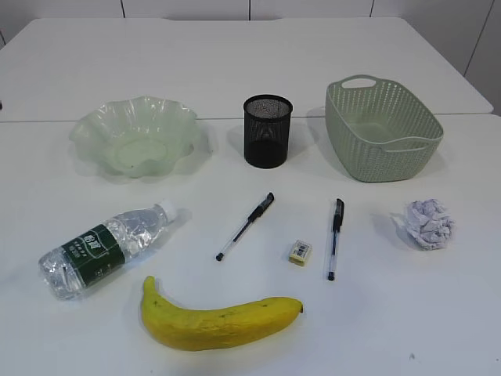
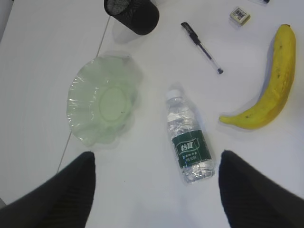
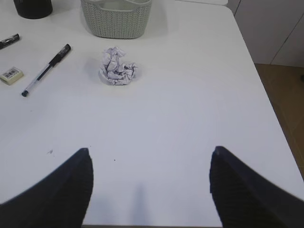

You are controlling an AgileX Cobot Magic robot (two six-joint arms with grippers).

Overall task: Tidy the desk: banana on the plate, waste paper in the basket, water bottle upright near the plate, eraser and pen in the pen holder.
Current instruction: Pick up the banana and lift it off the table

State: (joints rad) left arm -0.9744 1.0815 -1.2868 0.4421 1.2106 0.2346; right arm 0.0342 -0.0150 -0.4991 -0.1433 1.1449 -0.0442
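Observation:
A yellow banana [image 1: 215, 319] lies at the front of the table. A clear water bottle [image 1: 106, 247] with a green label lies on its side to its left. A pale green wavy plate [image 1: 135, 135] stands at the back left, a black mesh pen holder [image 1: 267, 130] in the middle, a green basket [image 1: 381, 129] at the back right. Two pens [image 1: 246, 225] [image 1: 335, 237] and a small eraser [image 1: 300, 252] lie in the middle. Crumpled paper [image 1: 429, 223] lies at the right. My left gripper [image 2: 154, 159] is open above the bottle [image 2: 189, 142]. My right gripper [image 3: 149, 156] is open above bare table, near the paper [image 3: 117, 67].
The table's right edge [image 3: 270, 118] drops to a wooden floor in the right wrist view. A seam [image 1: 235, 119] between two tables runs behind the plate and holder. Neither arm shows in the exterior view.

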